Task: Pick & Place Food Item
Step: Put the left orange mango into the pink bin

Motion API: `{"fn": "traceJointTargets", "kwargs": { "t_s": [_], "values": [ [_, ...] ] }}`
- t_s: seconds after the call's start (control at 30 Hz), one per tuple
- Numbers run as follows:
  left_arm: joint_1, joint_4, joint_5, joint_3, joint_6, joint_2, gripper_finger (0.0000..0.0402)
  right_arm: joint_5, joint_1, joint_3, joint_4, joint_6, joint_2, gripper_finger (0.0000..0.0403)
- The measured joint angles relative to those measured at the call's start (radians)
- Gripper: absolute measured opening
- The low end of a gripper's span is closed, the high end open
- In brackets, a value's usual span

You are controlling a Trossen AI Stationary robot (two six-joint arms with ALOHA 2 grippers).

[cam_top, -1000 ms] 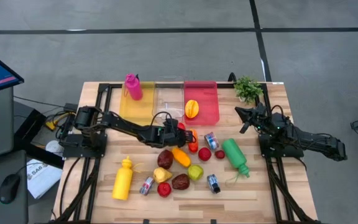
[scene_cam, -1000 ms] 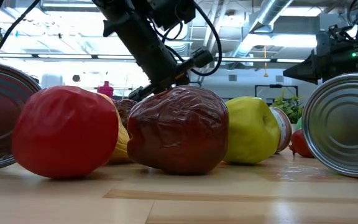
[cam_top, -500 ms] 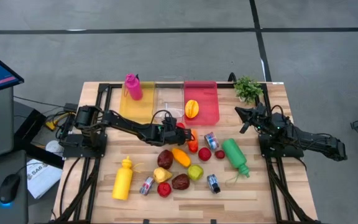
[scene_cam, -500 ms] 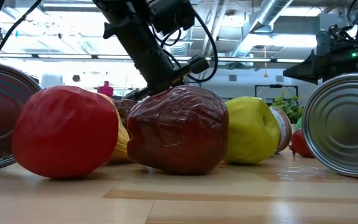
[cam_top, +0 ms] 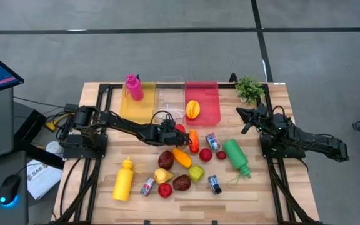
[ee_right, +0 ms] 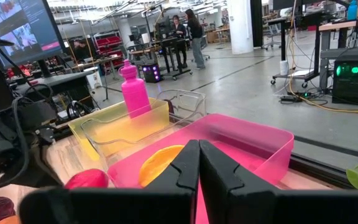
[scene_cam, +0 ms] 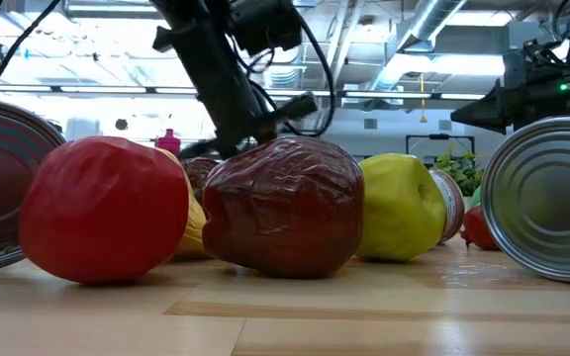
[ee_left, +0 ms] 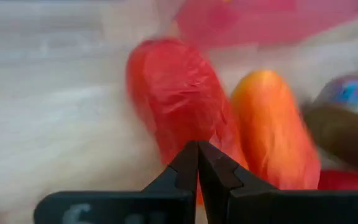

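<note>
Three bins stand in a row at the table's (cam_top: 274,187) far edge: yellow bin (cam_top: 137,107), clear bin (cam_top: 170,100), pink bin (cam_top: 202,103).
- Pink bin: holds one yellow-orange fruit (cam_top: 193,109).
- Yellow bin: pink bottle (cam_top: 134,87) upright in the middle of its far half.
- Left arm: reaches from the table's left side across to the middle. Left gripper (cam_top: 179,130) has its fingers pressed together on nothing, tips just beside a red pepper (ee_left: 173,99) and an orange pepper (ee_left: 278,134), which lie side by side, touching, in front of the pink bin.
- Right arm: parked at the table's right edge. Right gripper (cam_top: 241,114) closed and empty, pointing toward the pink bin.
- Green bottle (cam_top: 236,157): lying on its side, right of centre.
- Yellow bottle (cam_top: 124,179): lying near the front left.
- Plant (cam_top: 249,89): far right corner.
- Loose food, front centre, clustered: dark red fruit (scene_cam: 280,208), red apple (scene_cam: 102,208), green apple (scene_cam: 399,206), carrot (cam_top: 182,157), two small red fruits (cam_top: 205,154) just left of the green bottle.
- Cans: one (cam_top: 212,140) beside the orange pepper, one (cam_top: 214,184) near the front, one (cam_top: 147,186) beside the yellow bottle.
</note>
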Motion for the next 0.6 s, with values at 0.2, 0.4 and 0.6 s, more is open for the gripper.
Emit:
{"fn": "traceJointTargets", "kwargs": {
  "t_s": [0.2, 0.4, 0.6],
  "values": [
    [-0.036, -0.186, 0.049, -0.001, -0.042, -0.111, 0.0000, 0.000, 0.000, 0.000, 0.000, 0.000, 0.003, 0.0006],
    [-0.061, -0.270, -0.065, -0.002, -0.102, -0.223, 0.0000, 0.000, -0.001, 0.000, 0.000, 0.000, 0.005, 0.0006],
    [-0.043, -0.018, -0.127, 0.000, -0.031, -0.152, 0.0000, 0.001, -0.002, 0.000, 0.000, 0.000, 0.013, 0.0006]
  ]
}}
